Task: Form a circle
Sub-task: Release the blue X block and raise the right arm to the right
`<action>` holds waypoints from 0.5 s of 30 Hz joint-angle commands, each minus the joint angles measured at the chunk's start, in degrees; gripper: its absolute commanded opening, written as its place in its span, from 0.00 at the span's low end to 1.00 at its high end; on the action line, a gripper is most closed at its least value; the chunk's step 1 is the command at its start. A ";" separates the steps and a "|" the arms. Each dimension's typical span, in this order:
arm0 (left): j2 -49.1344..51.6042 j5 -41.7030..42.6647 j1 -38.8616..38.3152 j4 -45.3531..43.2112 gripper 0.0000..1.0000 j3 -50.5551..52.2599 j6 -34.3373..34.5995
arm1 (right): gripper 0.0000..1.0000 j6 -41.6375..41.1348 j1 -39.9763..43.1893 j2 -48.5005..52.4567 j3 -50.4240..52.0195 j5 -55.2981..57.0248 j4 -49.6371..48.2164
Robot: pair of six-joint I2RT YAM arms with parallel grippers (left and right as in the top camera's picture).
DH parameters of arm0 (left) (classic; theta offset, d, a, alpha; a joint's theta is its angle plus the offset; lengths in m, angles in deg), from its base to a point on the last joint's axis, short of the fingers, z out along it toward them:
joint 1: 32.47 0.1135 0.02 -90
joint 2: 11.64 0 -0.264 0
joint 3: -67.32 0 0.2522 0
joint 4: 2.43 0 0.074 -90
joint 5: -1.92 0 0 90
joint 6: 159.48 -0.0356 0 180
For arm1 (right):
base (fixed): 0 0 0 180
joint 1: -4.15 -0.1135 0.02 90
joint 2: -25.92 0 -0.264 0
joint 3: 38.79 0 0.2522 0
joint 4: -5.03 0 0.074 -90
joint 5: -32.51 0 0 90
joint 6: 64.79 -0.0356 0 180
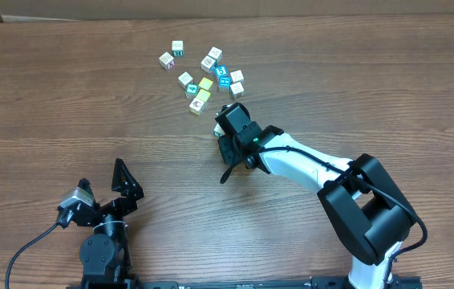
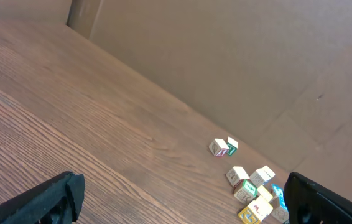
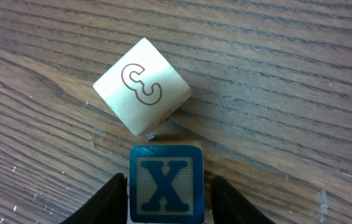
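Circle [image 3: 163,155] amounts to two cubes in the right wrist view. One is a blue cube [image 3: 165,186] with a blue X on its top face. The other is a white cube [image 3: 142,87] marked with a brown curl, turned corner-on, its nearest corner just at the blue cube's far edge. Both sit flat on the wooden tabletop [image 1: 66,96].

The right fingers [image 3: 168,202] stand one on each side of the blue cube, close along its walls. The view cuts them off low, so I cannot tell whether they press it or only flank it. From overhead the blue cube is hidden under the wrist of the right arm [image 1: 307,164].

Beyond the blue cube, toward the tabletop's far edge, lies a loose scatter of cubes [image 1: 205,83] in white, yellow and teal, some touching, some apart. Well away from the blue cube, toward the near left edge, the left fingers [image 2: 183,190] are spread wide apart with nothing between them. They point across bare wood toward that scatter and a cardboard wall [image 2: 226,62] behind it.
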 commanded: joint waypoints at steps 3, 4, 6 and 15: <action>-0.55 -0.61 0.00 -0.02 0.99 0.22 -0.68 | 0.46 -0.02 -0.33 0.90 0.42 0.81 -0.37; -0.55 -0.61 0.00 -0.02 0.99 0.22 -0.68 | 0.47 -0.02 -0.33 0.90 0.39 0.83 -0.42; -0.55 -0.61 0.00 -0.02 1.00 0.22 -0.68 | 0.49 0.00 -0.33 0.83 0.00 0.85 -0.35; -0.55 -0.61 0.00 -0.02 0.99 0.22 -0.68 | 0.55 0.24 -0.28 -4.59 -3.15 5.79 -0.04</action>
